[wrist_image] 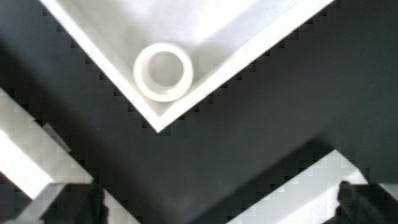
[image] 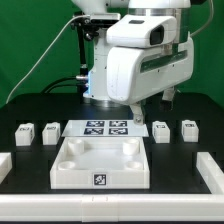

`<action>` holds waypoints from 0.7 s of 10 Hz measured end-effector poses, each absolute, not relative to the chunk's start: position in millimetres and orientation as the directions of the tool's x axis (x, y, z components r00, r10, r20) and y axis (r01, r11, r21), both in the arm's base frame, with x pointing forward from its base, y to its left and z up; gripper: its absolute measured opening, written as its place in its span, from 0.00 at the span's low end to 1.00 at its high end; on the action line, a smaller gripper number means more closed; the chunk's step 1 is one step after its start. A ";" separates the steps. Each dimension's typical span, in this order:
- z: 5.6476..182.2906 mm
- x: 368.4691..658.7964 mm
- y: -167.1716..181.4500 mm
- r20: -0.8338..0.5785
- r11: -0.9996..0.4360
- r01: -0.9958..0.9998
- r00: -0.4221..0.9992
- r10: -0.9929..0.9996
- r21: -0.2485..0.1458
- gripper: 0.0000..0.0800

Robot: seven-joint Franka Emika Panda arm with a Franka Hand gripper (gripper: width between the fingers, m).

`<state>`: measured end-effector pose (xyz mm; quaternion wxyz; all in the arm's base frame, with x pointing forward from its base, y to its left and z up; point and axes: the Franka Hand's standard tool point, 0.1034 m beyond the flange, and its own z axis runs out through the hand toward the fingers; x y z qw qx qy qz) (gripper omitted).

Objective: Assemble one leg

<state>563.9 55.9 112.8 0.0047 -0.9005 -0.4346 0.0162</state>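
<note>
As far as the pictures show, nothing of the assembly is done. The tool (image: 150,106) hangs above the bench (image: 175,155), clear of every part. In the wrist view the tool (wrist_image: 214,205) is released: its two dark fingertips (wrist_image: 71,205) stand wide apart with only bare bench and parts of the white rails between them.

The nearest leg (image: 161,130) sits loose just below and beside the tool, and the next leg (image: 188,128) lies a little beyond it. The third leg (image: 50,130) and fourth leg (image: 24,131) lie well off on the tool's other side, past the marker board (image: 105,127).

The tray (image: 100,165) lies on the bench, nearer the exterior camera than the tool. The wrist view shows one tray corner just ahead of the fingertips, and its round socket (wrist_image: 164,72) is empty. No leg appears to stand on the tray.

Everything is left to do: reach a leg, grasp it, carry it to a socket and seat it.
</note>
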 end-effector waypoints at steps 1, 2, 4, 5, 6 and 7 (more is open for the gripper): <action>112.8 563.9 55.9 -0.025 -0.622 0.782 0.622 0.783 -0.023 0.81; 112.8 563.9 55.9 -0.025 -0.622 0.782 0.622 0.783 -0.023 0.81; 112.8 563.8 55.9 -0.025 -0.622 0.782 0.622 0.783 -0.023 0.81; 112.7 563.8 55.9 -0.025 -0.622 0.782 0.622 0.783 -0.023 0.81; 112.7 563.8 55.9 -0.025 -0.622 0.782 0.622 0.783 -0.023 0.81; 112.7 563.8 55.9 -0.025 -0.622 0.782 0.622 0.783 -0.023 0.81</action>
